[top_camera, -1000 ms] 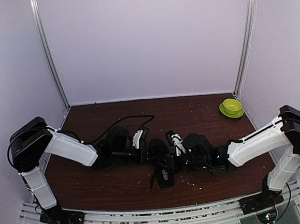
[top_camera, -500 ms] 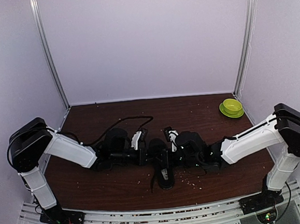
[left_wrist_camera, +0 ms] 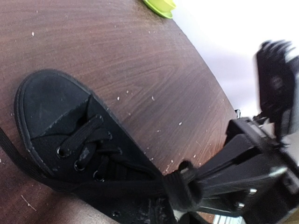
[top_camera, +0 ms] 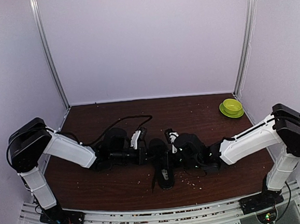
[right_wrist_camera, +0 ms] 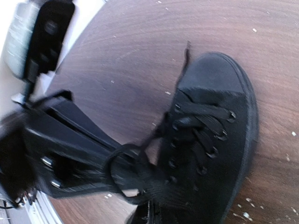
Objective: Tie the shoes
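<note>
While my left gripper (top_camera: 144,154) at nine o'clock of the shoe (top_camera: 164,169) and right gripper (top_camera: 169,149) at three both pinch lace (left_wrist_camera: 177,189), the shoe lies toward the table's (top_camera: 93,184) six; I judge a loop begun, no knot yet.

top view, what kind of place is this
Probably a robot test booth in a lab: two arms bolted to a rail at the near edge of a table, plain pale walls closing it in, a shoe and a bowl on it.
</note>
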